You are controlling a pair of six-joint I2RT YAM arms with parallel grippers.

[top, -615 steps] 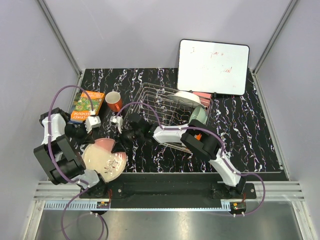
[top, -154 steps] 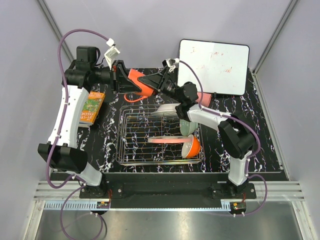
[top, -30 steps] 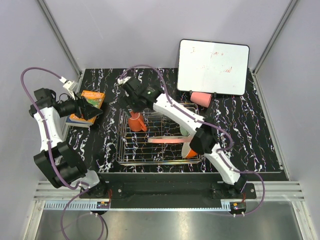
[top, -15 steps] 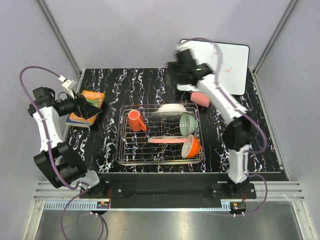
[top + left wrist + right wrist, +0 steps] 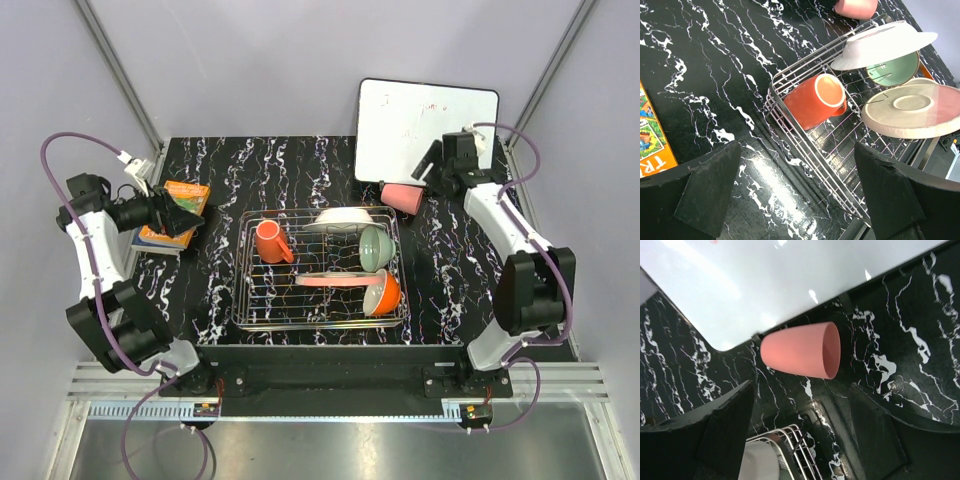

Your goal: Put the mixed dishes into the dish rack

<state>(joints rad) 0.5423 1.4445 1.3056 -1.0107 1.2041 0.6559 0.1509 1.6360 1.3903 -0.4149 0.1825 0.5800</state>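
The dish rack (image 5: 300,322) stands mid-table. In it are the orange-red mug (image 5: 268,242) upside down, the white plate (image 5: 345,216), the pale green bowl (image 5: 375,247), the pink-and-cream plate (image 5: 333,281) and the orange bowl (image 5: 384,292). The small pink cup (image 5: 402,197) lies on its side on the table below the whiteboard. My right gripper (image 5: 428,168) hovers just right of it, open and empty. In the right wrist view the cup (image 5: 800,357) lies ahead of the gripper (image 5: 805,432), beyond the fingertips. My left gripper (image 5: 186,216) is open over the book, left of the rack (image 5: 805,150).
A whiteboard (image 5: 428,132) leans on the back wall behind the pink cup. A green-orange book (image 5: 172,205) lies at the left under my left gripper. The rack's far right corner (image 5: 800,440) sits close below the cup.
My right arm has swung from above the mug at the rack's left end across to the far right, beside the pink cup. The left arm has risen over the book and opened its gripper.
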